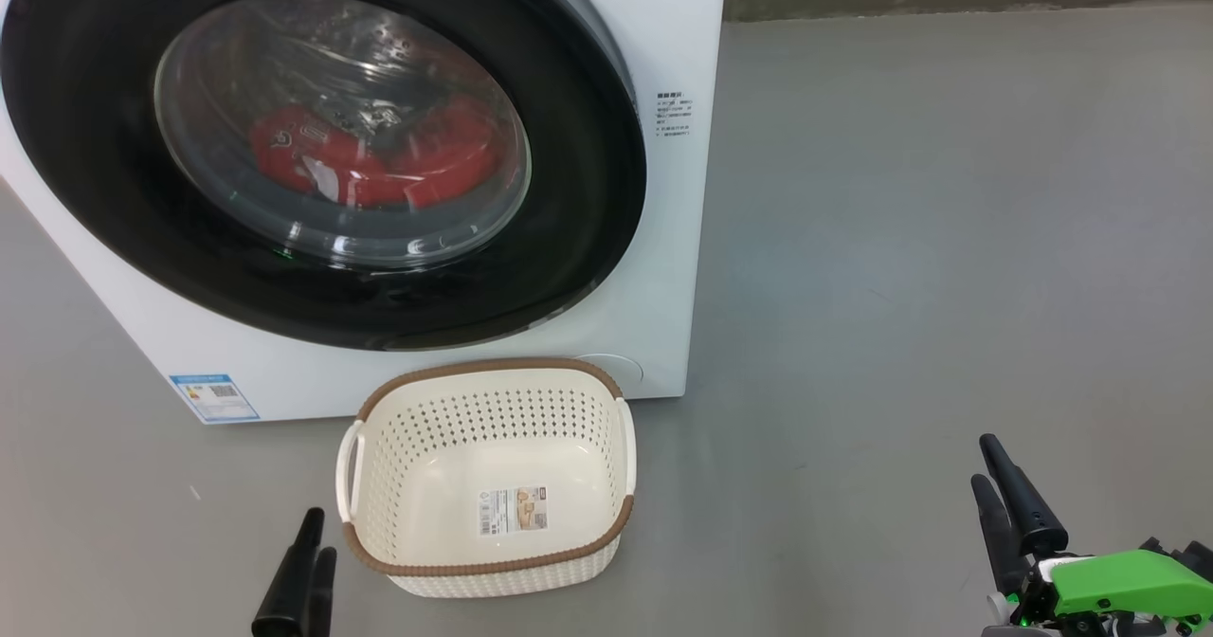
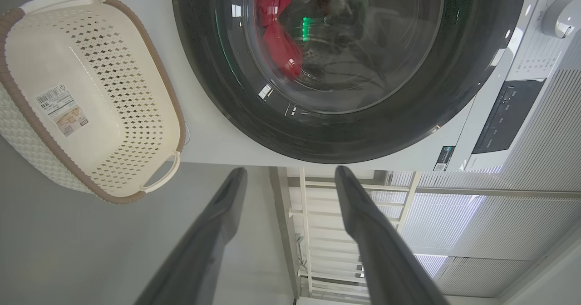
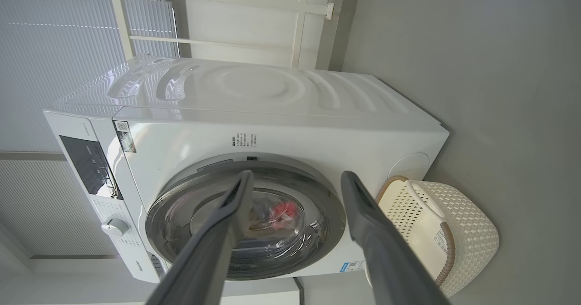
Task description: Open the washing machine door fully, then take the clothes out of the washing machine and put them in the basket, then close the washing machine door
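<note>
The white washing machine (image 1: 663, 239) stands at the upper left of the head view. Its door (image 1: 569, 191), with a glossy black rim, lies against the front and looks shut. Through the glass I see the red clothes (image 1: 379, 158) in the drum. The cream basket (image 1: 493, 367) sits on the floor just before the machine, with only a sticker inside. My left gripper (image 1: 317, 537) hangs open left of the basket, holding nothing. My right gripper (image 1: 986, 462) is open at the lower right, well away from both. The wrist views show each pair of fingers (image 2: 358, 205) (image 3: 363, 205) spread wide before the door.
Bare grey floor (image 1: 948, 239) stretches right of the machine to a skirting at the far wall. A blue label (image 1: 213, 397) marks the machine's lower front. The control panel and knob (image 2: 560, 17) sit above the door. White blinds and a railing (image 3: 299, 23) lie behind.
</note>
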Motion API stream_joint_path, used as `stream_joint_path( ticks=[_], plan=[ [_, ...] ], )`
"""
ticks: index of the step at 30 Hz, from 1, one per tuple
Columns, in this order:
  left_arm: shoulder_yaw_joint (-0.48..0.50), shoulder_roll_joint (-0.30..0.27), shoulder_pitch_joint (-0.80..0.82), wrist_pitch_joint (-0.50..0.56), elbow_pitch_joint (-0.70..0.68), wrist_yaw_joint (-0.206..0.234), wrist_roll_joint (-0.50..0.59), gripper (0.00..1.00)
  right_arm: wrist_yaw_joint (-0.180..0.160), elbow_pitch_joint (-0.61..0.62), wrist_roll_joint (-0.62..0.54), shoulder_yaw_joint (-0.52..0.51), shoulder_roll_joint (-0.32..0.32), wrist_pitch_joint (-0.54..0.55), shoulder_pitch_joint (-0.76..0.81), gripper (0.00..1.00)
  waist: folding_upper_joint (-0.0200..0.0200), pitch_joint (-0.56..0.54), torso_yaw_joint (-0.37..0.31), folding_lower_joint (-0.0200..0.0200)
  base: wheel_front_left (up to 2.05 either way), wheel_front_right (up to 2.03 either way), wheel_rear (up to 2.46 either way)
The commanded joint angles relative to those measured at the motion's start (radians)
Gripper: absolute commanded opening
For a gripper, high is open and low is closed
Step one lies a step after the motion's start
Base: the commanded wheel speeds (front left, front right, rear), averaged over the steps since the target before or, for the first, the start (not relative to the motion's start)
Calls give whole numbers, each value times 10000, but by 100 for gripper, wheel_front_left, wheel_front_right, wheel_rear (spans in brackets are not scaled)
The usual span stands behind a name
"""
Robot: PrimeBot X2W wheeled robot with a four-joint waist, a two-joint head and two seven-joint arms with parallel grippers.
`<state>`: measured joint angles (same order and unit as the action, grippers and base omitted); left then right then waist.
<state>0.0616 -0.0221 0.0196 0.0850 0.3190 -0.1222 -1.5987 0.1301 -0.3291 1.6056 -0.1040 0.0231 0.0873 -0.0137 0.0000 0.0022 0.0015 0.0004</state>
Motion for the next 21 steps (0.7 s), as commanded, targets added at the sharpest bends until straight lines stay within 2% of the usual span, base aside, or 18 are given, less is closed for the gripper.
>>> stream_joint_path(
  ticks=[1, 9, 21],
  plan=[
    [19, -123, 213, -85, -350, -8, 186, 100, 2, 302, -133, 78, 160, -86, -262, 100, 0, 9, 4, 2, 0, 0, 0],
    [1, -135, 179, -321, -521, -14, 1056, 100, 2, 375, -650, 316, 293, -339, -270, 100, 0, 33, 18, -3, 0, 0, 0],
    [2, -142, 110, -672, -826, 2, 2922, 100, 3, 435, -1753, 695, 511, -692, -281, 100, 0, 45, 42, -4, 0, 0, 0]
  ],
)
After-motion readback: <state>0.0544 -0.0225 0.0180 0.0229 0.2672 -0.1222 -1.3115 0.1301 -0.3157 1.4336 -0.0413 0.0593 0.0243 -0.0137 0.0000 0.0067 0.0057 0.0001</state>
